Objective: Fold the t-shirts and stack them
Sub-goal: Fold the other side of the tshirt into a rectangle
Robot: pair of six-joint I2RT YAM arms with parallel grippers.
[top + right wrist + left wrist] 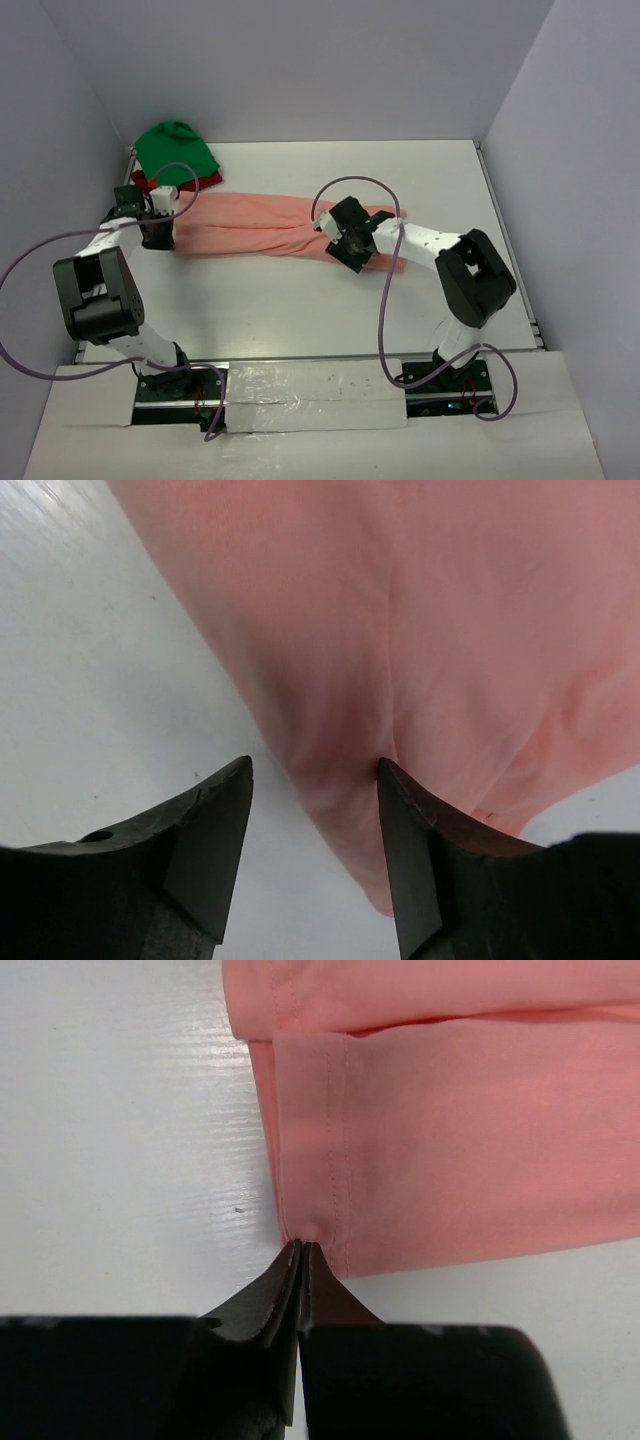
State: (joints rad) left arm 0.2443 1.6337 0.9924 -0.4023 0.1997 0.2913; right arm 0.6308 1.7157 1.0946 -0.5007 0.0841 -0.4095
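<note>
The salmon-pink t-shirt [262, 225] lies folded into a long band across the table's middle. My left gripper [156, 232] is at the band's left end, shut on the hem corner of the shirt [300, 1230]. My right gripper [343, 240] is open over the band's right part; in the right wrist view its gripper [315, 780] has the cloth edge [340, 780] between the jaws, one finger touching the cloth. The bright green t-shirt [176, 148] lies bunched at the back left on top of the dark red t-shirt [150, 183], of which only an edge shows.
White walls close in the table [300, 310] on the left, back and right. The arm bases sit at the near edge, with purple cables looping beside each arm.
</note>
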